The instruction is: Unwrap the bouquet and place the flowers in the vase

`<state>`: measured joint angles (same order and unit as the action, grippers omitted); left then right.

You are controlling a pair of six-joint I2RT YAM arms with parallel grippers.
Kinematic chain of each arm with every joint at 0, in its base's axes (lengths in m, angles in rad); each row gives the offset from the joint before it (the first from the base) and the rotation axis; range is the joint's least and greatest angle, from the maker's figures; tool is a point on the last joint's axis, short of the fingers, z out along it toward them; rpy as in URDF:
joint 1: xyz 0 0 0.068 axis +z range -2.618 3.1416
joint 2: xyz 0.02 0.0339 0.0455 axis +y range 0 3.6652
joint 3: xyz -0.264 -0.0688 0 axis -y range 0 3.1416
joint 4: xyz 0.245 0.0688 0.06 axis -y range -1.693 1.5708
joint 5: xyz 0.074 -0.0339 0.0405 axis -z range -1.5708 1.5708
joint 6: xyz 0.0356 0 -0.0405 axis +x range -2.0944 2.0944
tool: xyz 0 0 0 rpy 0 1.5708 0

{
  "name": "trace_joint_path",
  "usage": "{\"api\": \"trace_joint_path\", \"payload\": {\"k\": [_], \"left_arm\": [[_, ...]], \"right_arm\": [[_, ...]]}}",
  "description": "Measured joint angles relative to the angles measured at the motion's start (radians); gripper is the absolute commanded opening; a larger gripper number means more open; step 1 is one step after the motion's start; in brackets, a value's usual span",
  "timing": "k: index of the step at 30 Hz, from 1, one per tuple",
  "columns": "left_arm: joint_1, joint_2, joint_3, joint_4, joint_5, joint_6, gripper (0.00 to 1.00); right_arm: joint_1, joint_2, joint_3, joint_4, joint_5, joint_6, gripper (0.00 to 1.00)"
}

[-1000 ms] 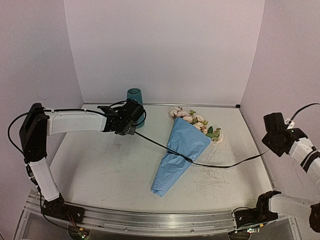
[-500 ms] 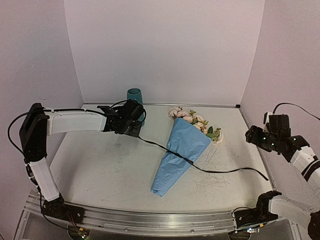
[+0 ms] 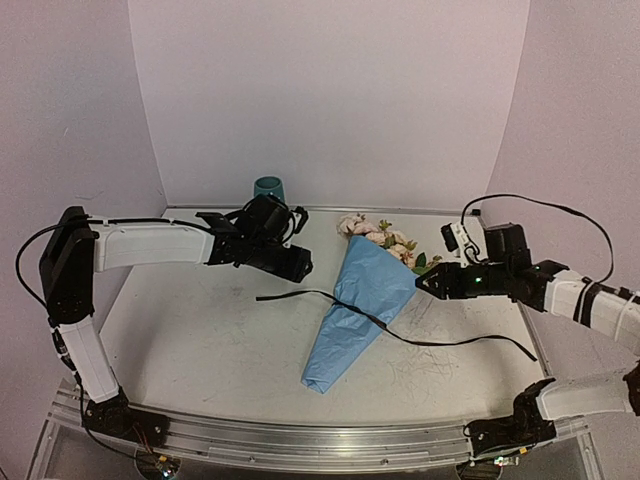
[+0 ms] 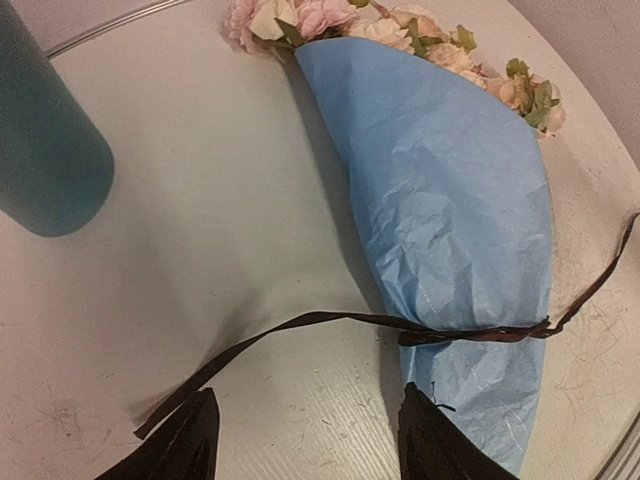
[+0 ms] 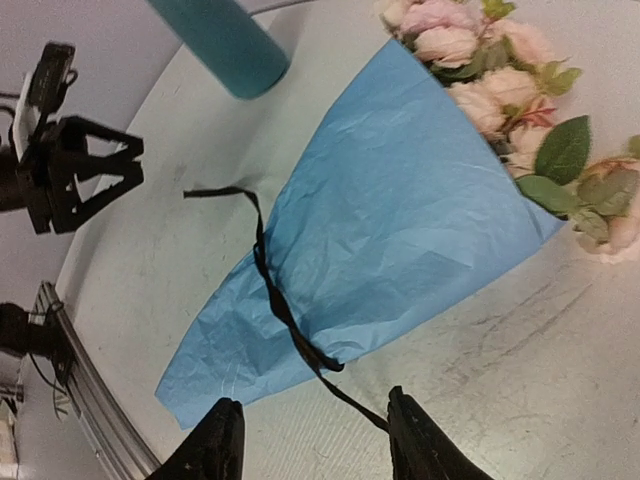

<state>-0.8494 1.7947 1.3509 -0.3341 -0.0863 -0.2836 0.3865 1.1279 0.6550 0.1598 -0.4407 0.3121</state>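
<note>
Bouquet (image 3: 360,300) lies flat mid-counter (image 3: 200,330), blue paper wrapped, flowers (image 3: 385,238) toward back right, black ribbon (image 3: 300,296) ends trailing both sides. Vase (image 3: 267,186) upright at back left. Left gripper (image 3: 300,268) parted, empty, above ribbon's left end. Right gripper (image 3: 425,282) parted, empty, beside flowers.

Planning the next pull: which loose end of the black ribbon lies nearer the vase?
The ribbon end left of the bouquet, on the table by the left gripper. The other end trails far to the right, away from the vase.
</note>
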Motion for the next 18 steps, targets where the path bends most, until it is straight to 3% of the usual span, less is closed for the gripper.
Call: {"api": "trace_joint_path", "payload": {"k": [10,18], "left_arm": [[-0.012,0.000,0.004,0.030,0.034,0.000,0.62],[-0.012,0.000,-0.001,0.031,0.004,-0.001,0.62]], "right_arm": [[0.168,0.258,0.137,0.046,0.083,-0.030,0.40],[0.283,0.445,0.245,0.048,0.143,-0.053,0.38]]}}
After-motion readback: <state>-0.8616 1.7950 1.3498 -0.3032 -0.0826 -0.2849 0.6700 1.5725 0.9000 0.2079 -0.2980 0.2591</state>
